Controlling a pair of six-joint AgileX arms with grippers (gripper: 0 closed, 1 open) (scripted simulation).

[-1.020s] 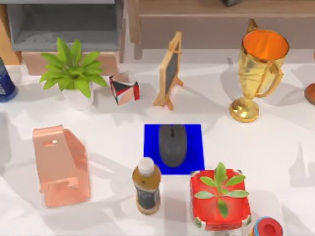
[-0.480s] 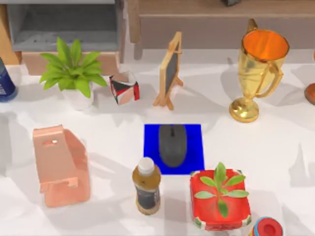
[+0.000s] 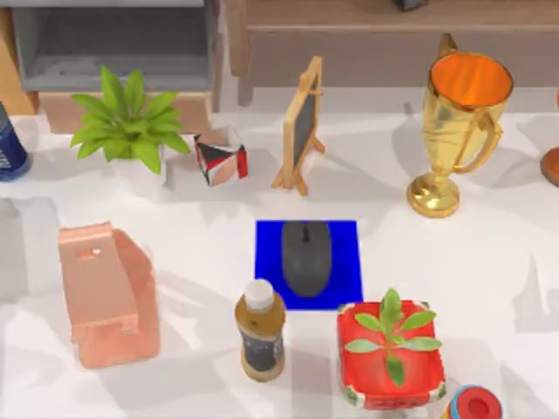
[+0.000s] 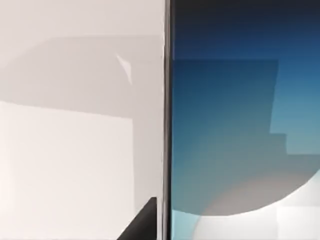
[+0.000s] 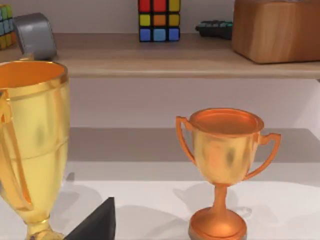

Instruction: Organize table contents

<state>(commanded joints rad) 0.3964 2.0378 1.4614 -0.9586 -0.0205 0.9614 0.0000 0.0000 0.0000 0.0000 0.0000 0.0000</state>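
Observation:
The dark grey oval mouse (image 3: 306, 257) lies on a blue mat (image 3: 345, 279) in the middle of the white table (image 3: 489, 262). In the left wrist view the smartphone (image 4: 240, 130) sits very close, its black edge running straight and its screen fading from blue to white, with white table (image 4: 75, 170) beside it. A dark tip of my left gripper (image 4: 142, 225) pokes in right beside the phone's edge. A dark tip of my right gripper (image 5: 97, 222) shows low above the table, near the gold trophy (image 5: 30, 145).
A pink phone stand (image 3: 106, 295) stands at the left. A brown white-capped bottle (image 3: 260, 330) and a red planter (image 3: 390, 353) flank the mat's front. Behind are a leafy plant (image 3: 131, 122), a patterned box (image 3: 220, 155), a small easel board (image 3: 302, 127), the gold trophy (image 3: 458, 122) and a copper trophy (image 5: 227, 160).
Nothing on the table has moved. A grey shadow has spread across the table's left edge.

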